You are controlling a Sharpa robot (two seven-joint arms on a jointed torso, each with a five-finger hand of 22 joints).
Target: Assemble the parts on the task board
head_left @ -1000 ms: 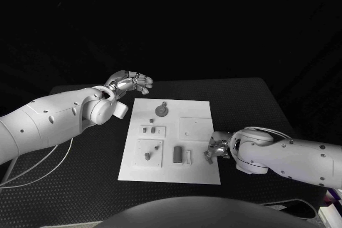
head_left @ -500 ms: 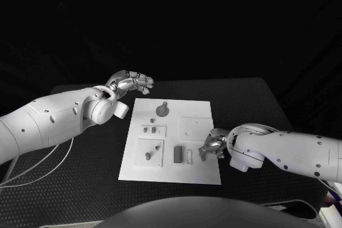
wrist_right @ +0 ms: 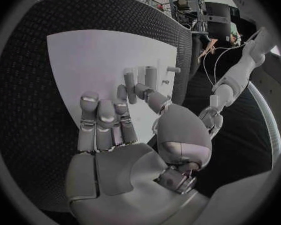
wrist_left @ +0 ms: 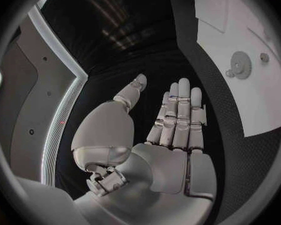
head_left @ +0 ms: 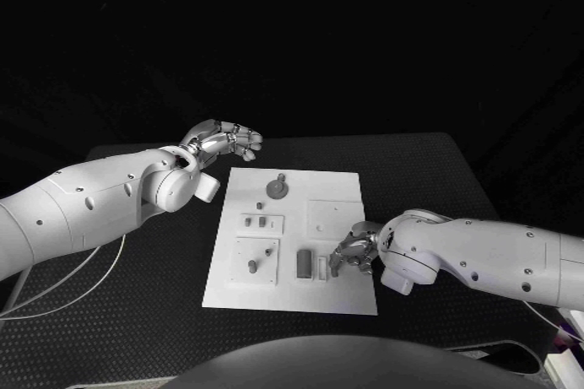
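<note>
Reaching over the task board [head_left: 341, 296] low in the frame, I have a small grey bar in the right hand [head_left: 354, 256], fingers loosely spread. An upright grey peg [head_left: 305, 263] stands just left of its fingertips; this hand is much nearer. My left hand [head_left: 225, 141] hangs open at upper left, off the counter [head_left: 146, 321].

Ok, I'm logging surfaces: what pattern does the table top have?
A black bumpy, diamond-like grid on the table, clearest in the right wrist view.

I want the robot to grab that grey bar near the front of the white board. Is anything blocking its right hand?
Yes, it already holds another, smaller grey bar. The right hand hovers over the task board, right beside the grey bar, with a small white holder between them.
</note>
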